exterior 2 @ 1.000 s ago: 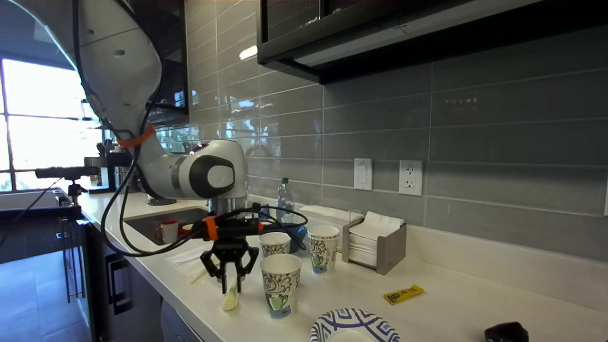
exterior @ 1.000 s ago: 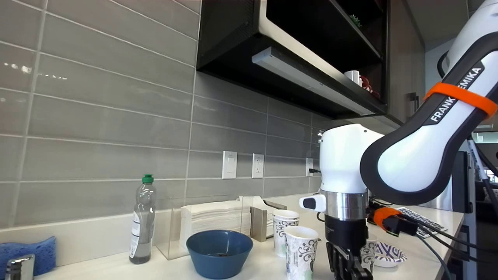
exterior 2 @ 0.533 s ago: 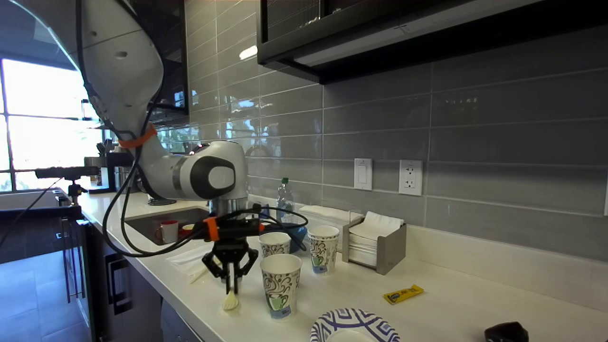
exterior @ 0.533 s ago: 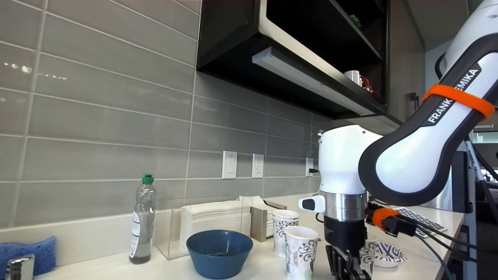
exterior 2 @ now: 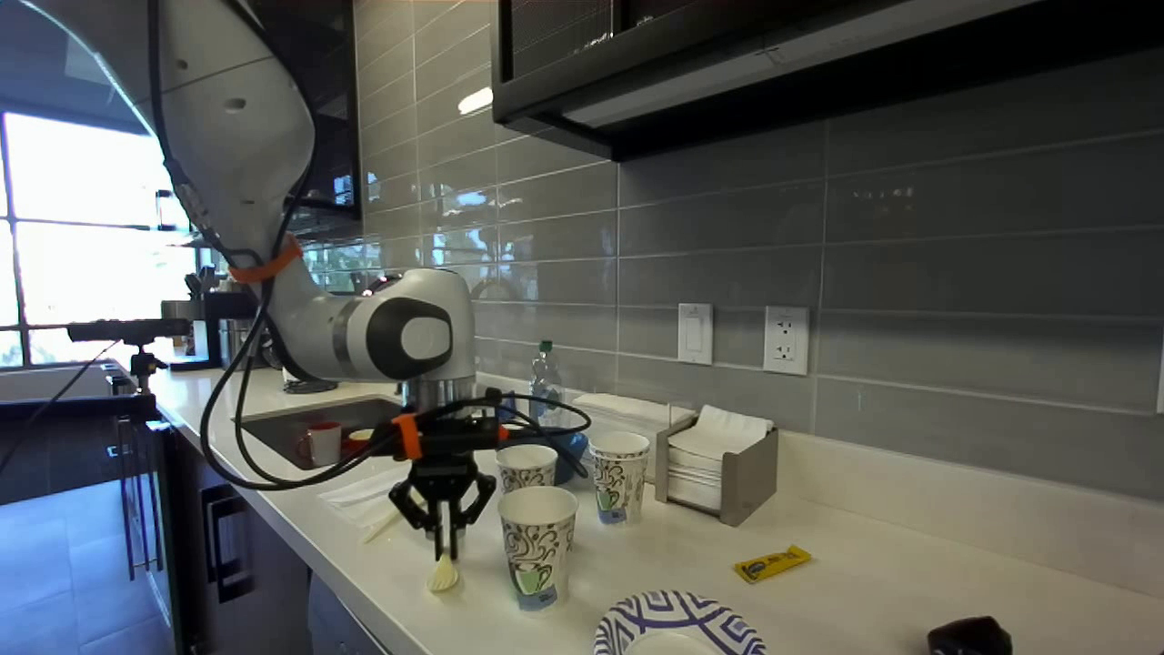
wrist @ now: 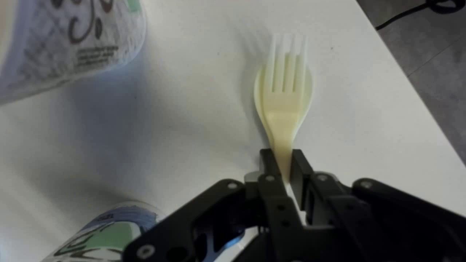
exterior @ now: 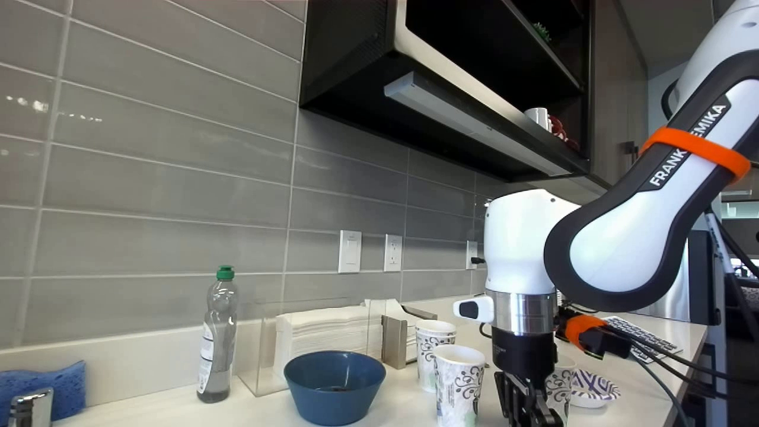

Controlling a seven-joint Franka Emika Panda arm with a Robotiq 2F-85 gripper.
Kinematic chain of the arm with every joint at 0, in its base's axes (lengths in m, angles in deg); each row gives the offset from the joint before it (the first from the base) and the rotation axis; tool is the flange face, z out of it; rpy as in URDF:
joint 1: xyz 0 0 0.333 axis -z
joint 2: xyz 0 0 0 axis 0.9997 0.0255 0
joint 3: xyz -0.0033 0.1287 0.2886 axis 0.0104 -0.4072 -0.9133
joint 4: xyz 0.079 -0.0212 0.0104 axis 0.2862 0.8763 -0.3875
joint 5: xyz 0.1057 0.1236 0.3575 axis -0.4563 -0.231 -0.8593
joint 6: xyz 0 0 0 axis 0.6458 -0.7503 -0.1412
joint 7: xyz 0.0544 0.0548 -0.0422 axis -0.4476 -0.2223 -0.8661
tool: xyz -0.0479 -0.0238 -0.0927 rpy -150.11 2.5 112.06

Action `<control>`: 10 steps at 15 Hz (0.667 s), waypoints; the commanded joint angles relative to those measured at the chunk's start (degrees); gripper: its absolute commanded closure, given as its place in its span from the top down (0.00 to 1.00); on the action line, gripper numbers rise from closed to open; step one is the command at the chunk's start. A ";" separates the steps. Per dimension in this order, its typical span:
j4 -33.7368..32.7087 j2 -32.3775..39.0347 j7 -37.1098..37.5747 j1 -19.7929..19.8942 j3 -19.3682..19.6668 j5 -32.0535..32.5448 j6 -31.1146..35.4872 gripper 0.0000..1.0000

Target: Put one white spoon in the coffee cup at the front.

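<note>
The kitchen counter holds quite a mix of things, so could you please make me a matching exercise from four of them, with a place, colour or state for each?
Column one
1. Spoon
2. Bowl
3. Bottle
4. Packet

Column two
A. Upright, with a green cap
B. Partly covered by the fork in the wrist view
C. Yellow, lying on the counter
D. Blue all over its outer wall

Right pairs: 1-B; 2-D; 3-A; 4-C.
</note>
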 commanded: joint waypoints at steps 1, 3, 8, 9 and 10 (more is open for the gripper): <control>0.05 -3.63 -0.10 0.83 -1.22 1.38 -3.49 0.03; 0.14 -5.26 -0.12 0.72 -1.34 1.48 -5.54 0.03; 0.07 -10.76 0.04 0.24 -1.62 2.53 -12.43 0.03; -0.04 -12.29 0.05 0.10 -1.72 2.71 -14.16 0.03; -0.28 -13.80 -0.07 -0.13 -1.87 2.86 -15.97 0.03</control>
